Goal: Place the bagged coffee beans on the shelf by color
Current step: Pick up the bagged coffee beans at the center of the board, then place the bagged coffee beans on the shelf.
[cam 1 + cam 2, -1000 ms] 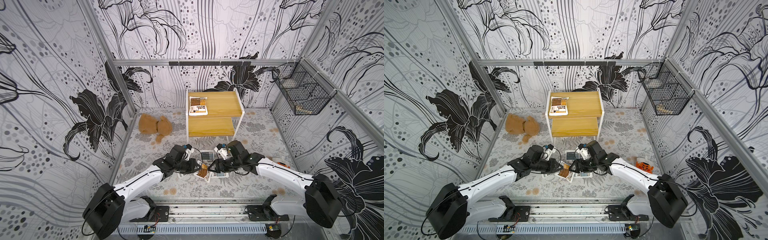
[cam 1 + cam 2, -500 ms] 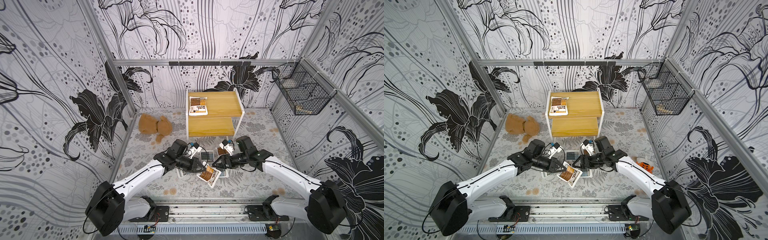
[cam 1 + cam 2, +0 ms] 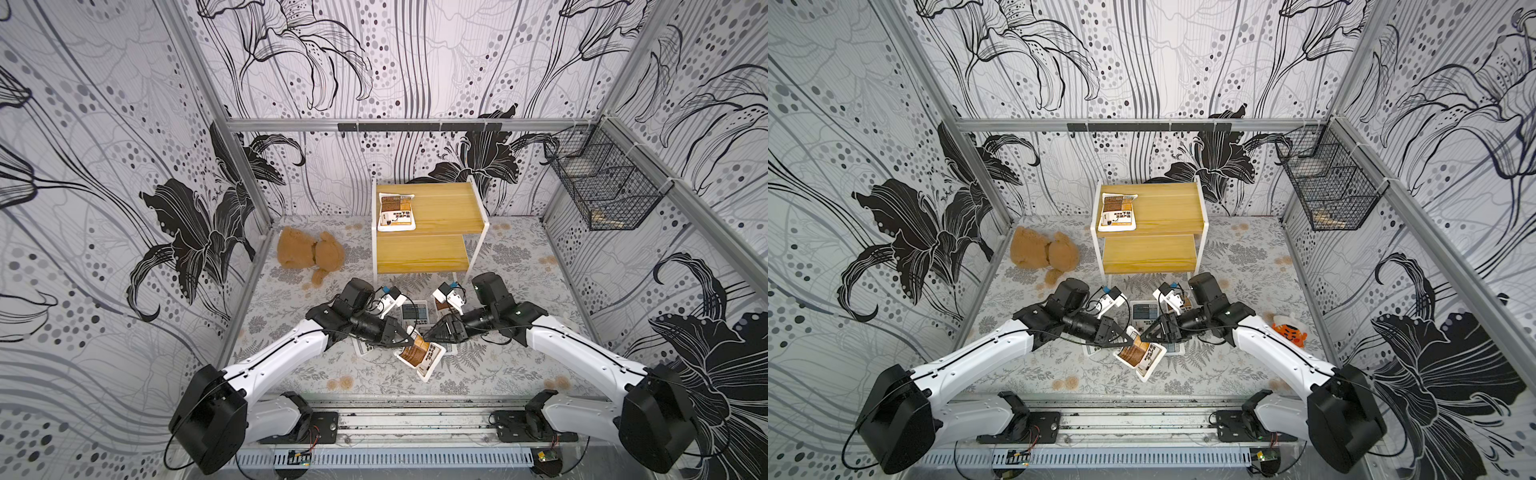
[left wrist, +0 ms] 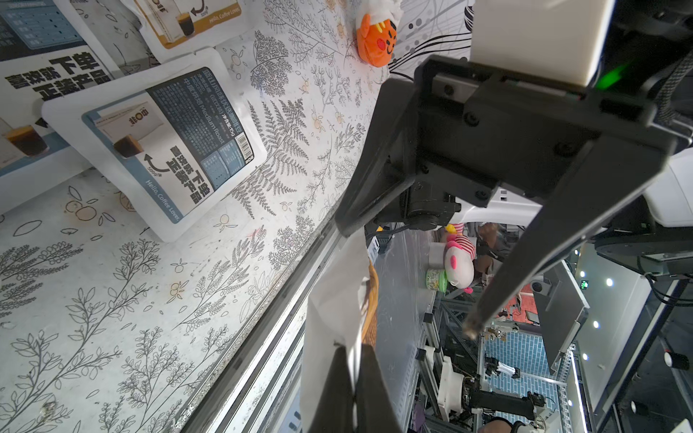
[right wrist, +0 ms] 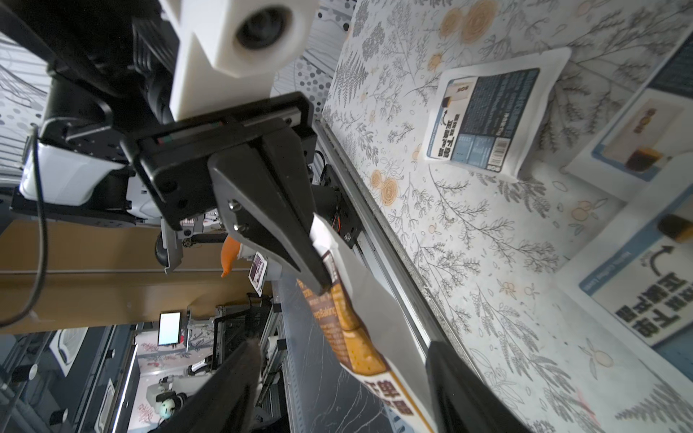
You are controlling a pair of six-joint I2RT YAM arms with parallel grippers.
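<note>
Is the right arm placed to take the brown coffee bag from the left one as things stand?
Probably yes. The right end effector is open with the brown coffee bag already between its jaws; the left end effector pinches only one end.

Two arms meet claw to claw at mid-frame.
In a top view the left arm (image 3: 282, 355) rises from the lower left and the right arm (image 3: 582, 355) from the lower right, forearms slanting inward, wrists turned so the claws face each other. The left claw (image 3: 408, 338) is pinched tight on a corner of a brown-orange pouch (image 3: 420, 356); the right claw (image 5: 343, 356) has its jaws spread wide, one finger on either side of that pouch.
</note>
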